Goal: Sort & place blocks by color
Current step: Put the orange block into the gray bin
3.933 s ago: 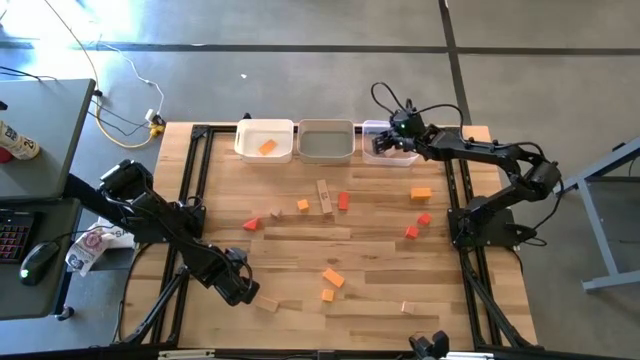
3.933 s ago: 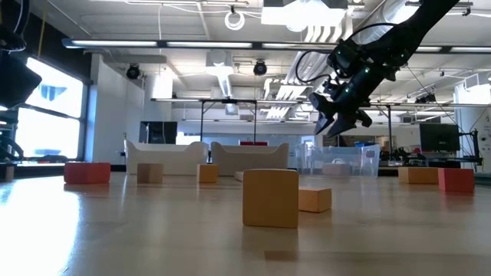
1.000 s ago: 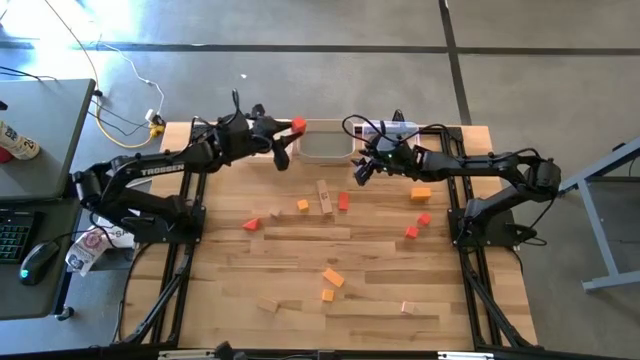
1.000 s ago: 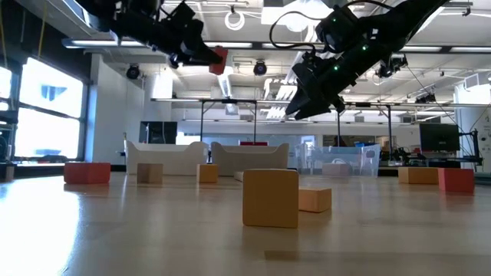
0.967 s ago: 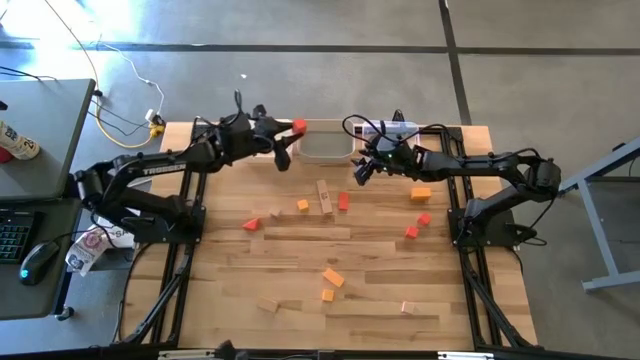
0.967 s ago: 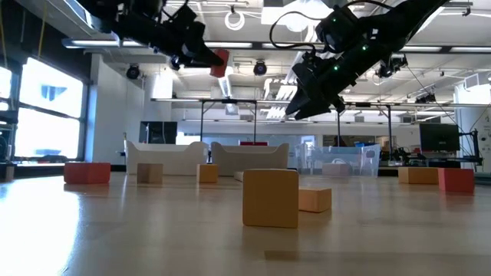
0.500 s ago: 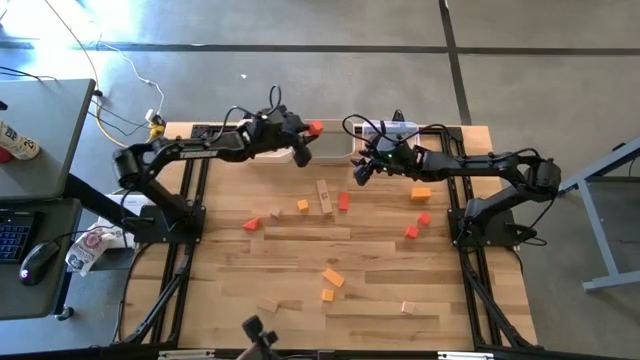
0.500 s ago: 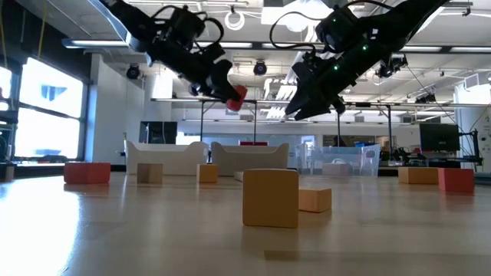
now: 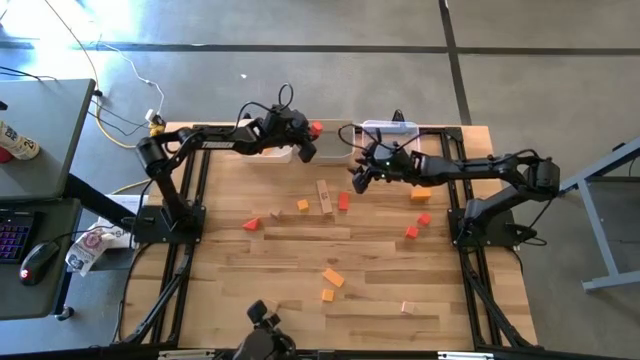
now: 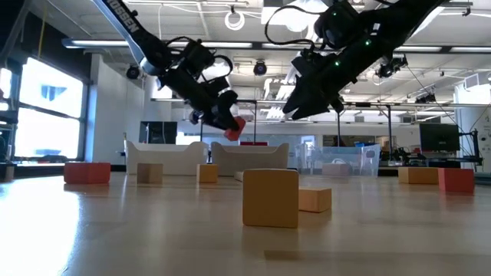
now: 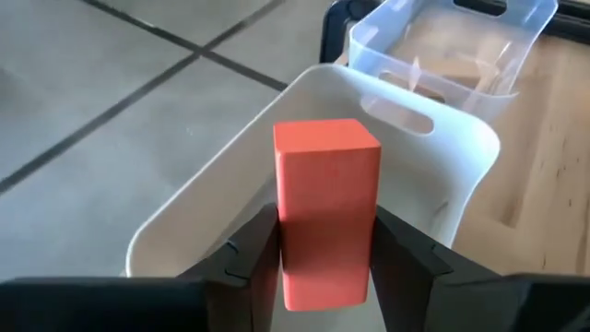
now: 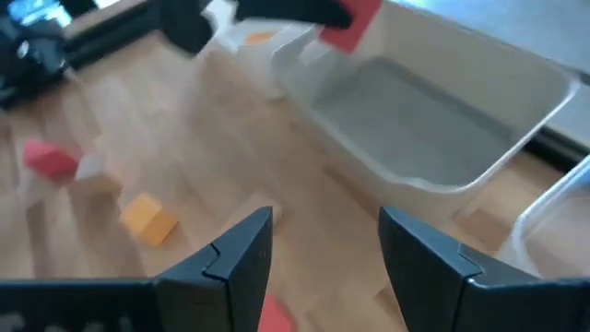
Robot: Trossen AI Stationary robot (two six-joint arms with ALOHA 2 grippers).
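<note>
My left gripper [image 9: 310, 133] is shut on a red block [image 11: 327, 207] and holds it above the far left corner of the middle, pale grey bin [image 9: 330, 146]. In the low view the red block [image 10: 235, 129] hangs high over the table. My right gripper [image 9: 357, 178] stands open and holds nothing, above the table just near of that bin. Orange, red and pale wooden blocks lie loose on the table, among them a pale bar [image 9: 323, 195] and a red block [image 9: 344, 201]. My left gripper pinches the red block by two opposite long sides [image 11: 279, 242] between its two fingers, at the block's near end. The rest of the block sticks out beyond the fingertips [image 11: 392, 244]. The fingers slant down from the table's left. The block is lifted clear, over the grey bin.
A white bin [image 9: 262, 148] stands left of the grey one and a clear bin [image 9: 392, 130] right of it, all along the far edge. Loose blocks lie at mid-table [image 9: 303, 205], at the right [image 9: 421, 193] and toward the near edge [image 9: 333, 277].
My left gripper has carried the red block toward the table's far edge and up, from the table's near left to the grey bin's far left corner. The block stays in its hold.
</note>
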